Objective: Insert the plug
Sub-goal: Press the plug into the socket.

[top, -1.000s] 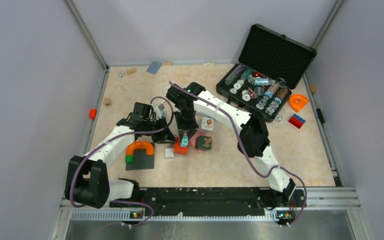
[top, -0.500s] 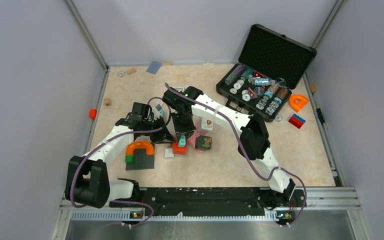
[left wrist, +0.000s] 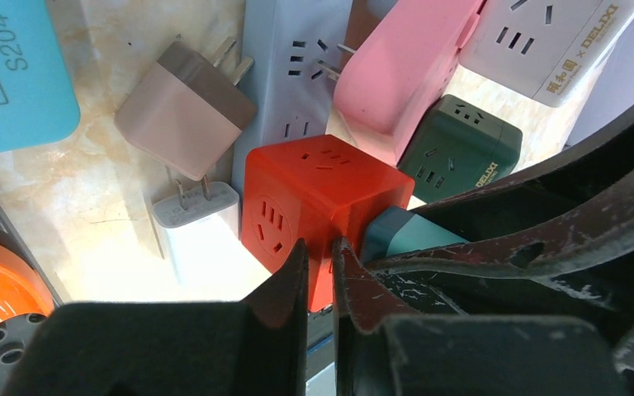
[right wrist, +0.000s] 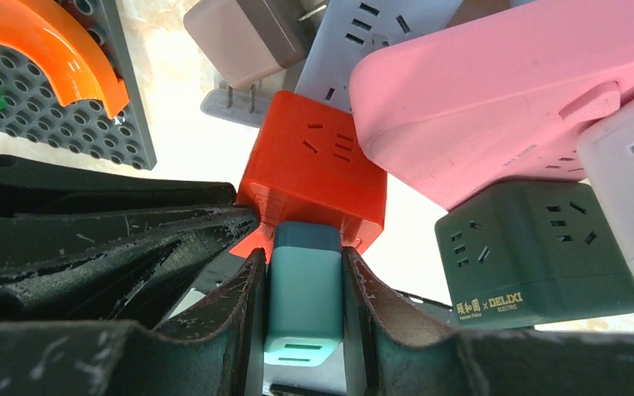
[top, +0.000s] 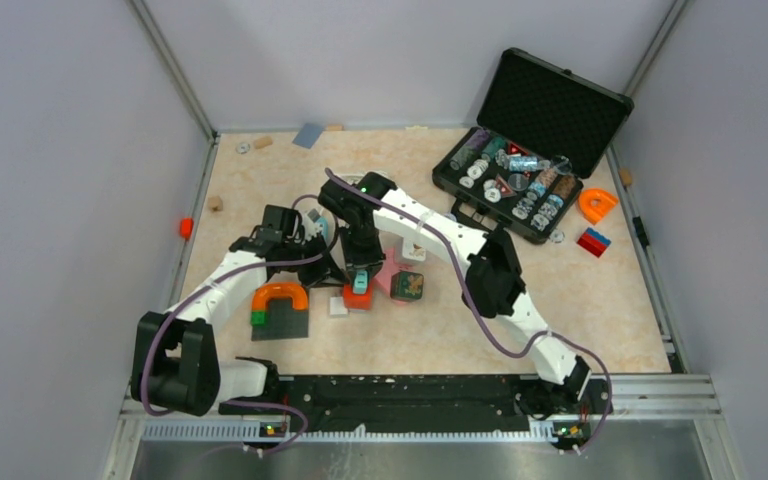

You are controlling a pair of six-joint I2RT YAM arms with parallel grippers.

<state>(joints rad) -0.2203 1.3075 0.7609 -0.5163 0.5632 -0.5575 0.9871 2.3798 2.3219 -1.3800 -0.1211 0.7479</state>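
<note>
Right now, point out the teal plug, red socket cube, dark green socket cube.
teal plug point(right wrist: 304, 301), right wrist view, body centre
red socket cube point(right wrist: 318, 169), right wrist view, top face
dark green socket cube point(right wrist: 528, 238), right wrist view, top face

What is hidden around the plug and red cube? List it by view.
- Right wrist: the plug, held by the right gripper, butts the red cube. Its prongs are hidden, so depth is unknown.
- Left wrist: whether the left gripper pinches the cube's edge is unclear, as the gripper itself blocks the contact.
- Top: the joint is too small and part-covered by the right arm.
</note>
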